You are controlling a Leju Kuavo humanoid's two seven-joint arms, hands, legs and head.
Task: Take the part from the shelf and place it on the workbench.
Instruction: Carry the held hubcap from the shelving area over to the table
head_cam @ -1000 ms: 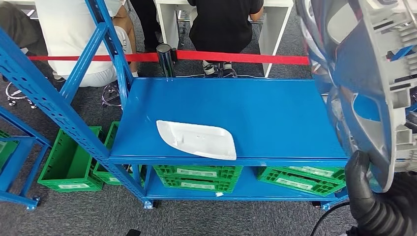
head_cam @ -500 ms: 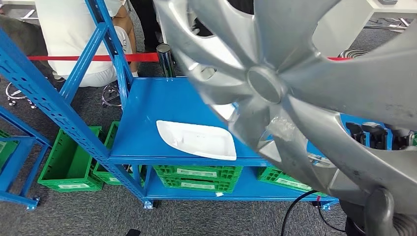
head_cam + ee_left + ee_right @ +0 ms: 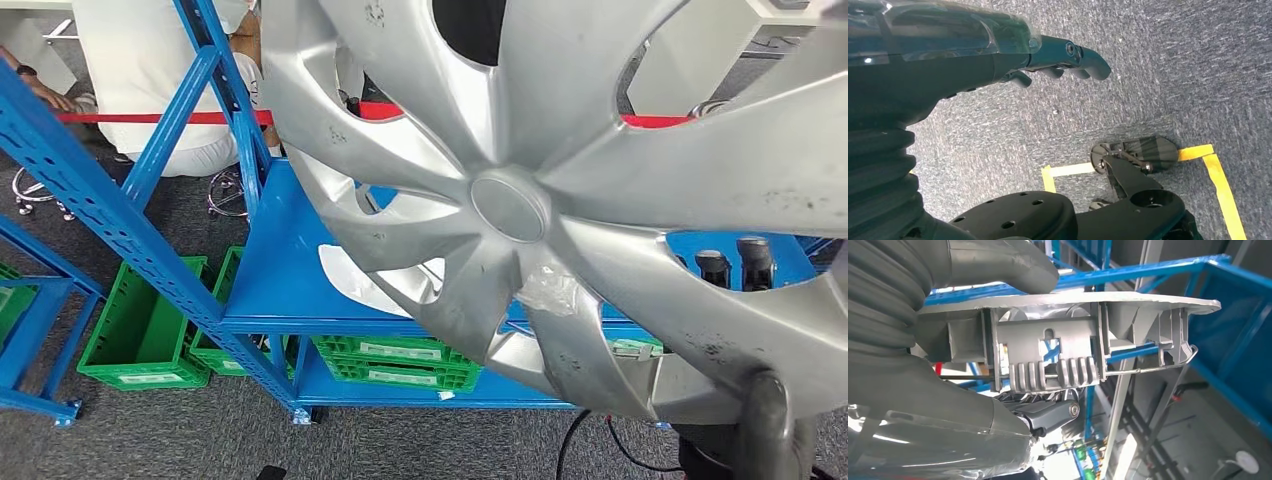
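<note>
Setting: grey carpet floor (image 3: 150, 440) with a blue metal shelf (image 3: 290, 270) ahead in the head view; a red tape barrier (image 3: 160, 118) runs behind it, and people sit at white desks beyond, one in a white top (image 3: 150, 60).
Shelf contents: a white plastic part (image 3: 345, 275) lies on the top blue shelf board, largely hidden behind the wheel cover; green crates (image 3: 140, 330) sit low beside and under the shelf.
Task part: a large silver wheel cover (image 3: 510, 205) with curved spokes is held up close to the head camera, face toward it, in front of the shelf and above the top board, not resting on anything.
Right robot hand: (image 3: 998, 340) grips the wheel cover at its rim, the thick grey thumb on the smooth outer face and darker fingers (image 3: 1053, 412) under the ribbed back side; in the head view the thumb (image 3: 765, 425) rises over the lower rim and dark fingertips (image 3: 735, 262) show through a gap between spokes.
Left robot hand: (image 3: 1058, 57) hangs over the grey carpet, holding nothing, its dark fingers reaching out with a slight curl and touching nothing.
Floor marks: yellow tape lines (image 3: 1218, 180) lie on the carpet in the left wrist view.
</note>
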